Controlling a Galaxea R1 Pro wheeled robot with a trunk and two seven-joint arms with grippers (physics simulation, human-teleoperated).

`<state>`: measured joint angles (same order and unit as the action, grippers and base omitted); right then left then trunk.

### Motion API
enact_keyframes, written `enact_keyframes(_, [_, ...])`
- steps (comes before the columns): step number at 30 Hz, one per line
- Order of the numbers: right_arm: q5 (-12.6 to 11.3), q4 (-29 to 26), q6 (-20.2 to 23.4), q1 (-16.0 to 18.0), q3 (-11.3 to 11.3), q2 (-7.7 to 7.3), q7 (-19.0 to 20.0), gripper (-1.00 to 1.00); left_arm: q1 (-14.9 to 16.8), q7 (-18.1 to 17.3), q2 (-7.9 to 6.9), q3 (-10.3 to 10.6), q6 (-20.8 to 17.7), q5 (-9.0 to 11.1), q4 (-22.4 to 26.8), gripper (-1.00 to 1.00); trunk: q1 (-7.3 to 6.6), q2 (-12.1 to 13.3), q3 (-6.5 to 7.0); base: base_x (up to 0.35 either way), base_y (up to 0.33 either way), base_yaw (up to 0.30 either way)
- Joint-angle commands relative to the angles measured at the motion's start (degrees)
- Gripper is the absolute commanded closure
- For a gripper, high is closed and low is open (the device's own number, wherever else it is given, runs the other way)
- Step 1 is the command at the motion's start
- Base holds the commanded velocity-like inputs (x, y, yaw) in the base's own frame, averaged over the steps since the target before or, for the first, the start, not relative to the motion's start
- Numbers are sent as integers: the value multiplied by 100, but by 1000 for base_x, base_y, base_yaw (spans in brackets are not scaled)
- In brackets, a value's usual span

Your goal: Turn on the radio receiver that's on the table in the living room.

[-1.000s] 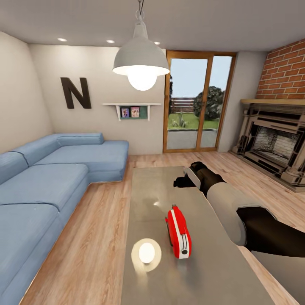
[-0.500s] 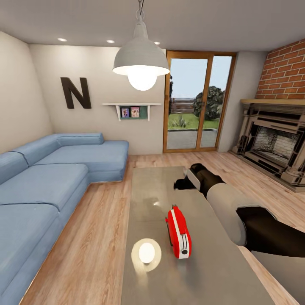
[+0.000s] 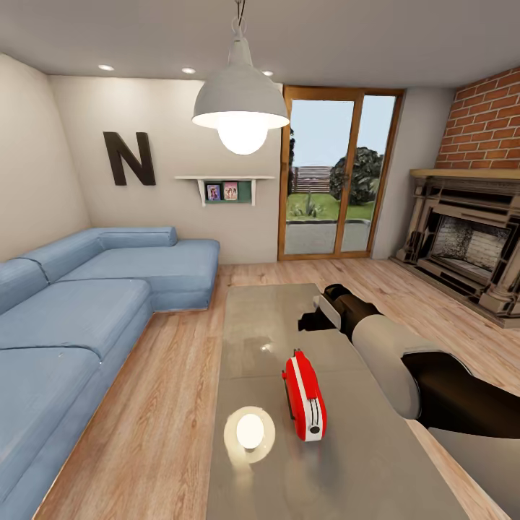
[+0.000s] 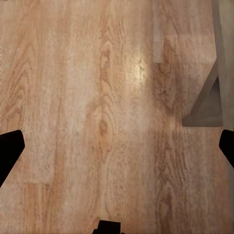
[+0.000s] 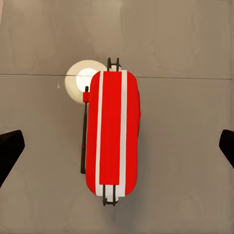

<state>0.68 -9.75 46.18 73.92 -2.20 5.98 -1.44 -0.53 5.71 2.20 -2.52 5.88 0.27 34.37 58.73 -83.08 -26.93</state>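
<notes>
The red radio receiver [image 3: 304, 396] with white trim stands edge-on on the glossy grey table [image 3: 274, 318], toward its near half. My right gripper [image 3: 313, 318] hovers over the table beyond the radio, the arm reaching in from the lower right. In the right wrist view the radio [image 5: 113, 139] lies straight below, its wire handle along one side, and the dark fingertips [image 5: 10, 148] stand far apart at the frame's edges, open and apart from it. My left gripper [image 4: 117, 146] is open over the bare wooden floor [image 4: 97, 97].
A blue sectional sofa [image 3: 87, 310] runs along the table's left side. Behind hang a pendant lamp [image 3: 240, 108], a dark "N" [image 3: 130, 159] and glass doors [image 3: 336, 180]; a brick fireplace [image 3: 469, 245] stands right. A table corner [image 4: 214, 97] shows near the left gripper.
My right gripper has drifted slightly nearer and to the right over the table, toward the radio. The radio and the view have not moved.
</notes>
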Motion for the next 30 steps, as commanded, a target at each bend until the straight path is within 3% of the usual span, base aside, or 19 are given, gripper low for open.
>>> enact_keyframes(1, [4, 0, -1, 0, 0, 0, 1, -100, 0, 0, 0, -1, 0, 0, 1, -100, 0, 0, 0, 0, 0, 0])
enact_keyframes(23, [-19, -1, -3, 0, 2, 0, 21, -100, 0, 10, 35, 19, -7, -31, -13, -100, 0, 0, -119, 0, 0, 0])
enact_keyframes(30, [0, -2, -30, 0, 8, 0, 21, -100, 0, 42, 20, 15, 3, -27, -7, -100, 154, -281, -247, 0, 0, 0])
